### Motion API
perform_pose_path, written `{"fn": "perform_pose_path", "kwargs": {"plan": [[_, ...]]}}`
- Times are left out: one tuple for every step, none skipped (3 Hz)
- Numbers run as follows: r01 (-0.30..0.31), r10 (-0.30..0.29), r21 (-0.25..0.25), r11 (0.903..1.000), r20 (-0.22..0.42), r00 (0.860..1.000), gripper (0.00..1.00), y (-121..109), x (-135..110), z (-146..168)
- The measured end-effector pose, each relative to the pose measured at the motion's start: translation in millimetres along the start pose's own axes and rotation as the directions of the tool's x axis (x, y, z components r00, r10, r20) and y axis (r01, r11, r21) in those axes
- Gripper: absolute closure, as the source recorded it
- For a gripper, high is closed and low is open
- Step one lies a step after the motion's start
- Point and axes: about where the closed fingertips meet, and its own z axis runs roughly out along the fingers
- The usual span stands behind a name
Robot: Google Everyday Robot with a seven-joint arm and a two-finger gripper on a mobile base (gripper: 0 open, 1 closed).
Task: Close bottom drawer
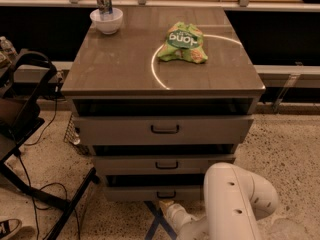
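Note:
The bottom drawer [135,192] is the lowest, narrowest of three grey-brown drawer fronts and has a small dark bar handle [166,195]. It stands pulled out a little, with a dark gap above its front. My white arm [235,204] comes in from the lower right. My gripper [165,205] is low at the floor, right in front of the bottom drawer and just below its handle; I cannot tell whether it touches the front.
The middle drawer [160,164] and top drawer [162,129] also stand slightly out. On the cabinet top lie a green chip bag [182,42] and a white bowl with a can [106,19]. A black stand and cables [30,149] are at the left.

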Motion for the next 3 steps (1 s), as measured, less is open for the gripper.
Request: {"fn": "perform_pose_path", "kwargs": {"plan": [[0.008,-0.009,0.039,0.9992,0.017,1.000,1.00,-17.9,5.1,19.9],[0.008,-0.009,0.039,0.9992,0.017,1.000,1.00,-17.9,5.1,19.9],[0.014,-0.016,0.051,0.9986,0.034,0.999,1.00,-32.6,13.4,37.0]]}}
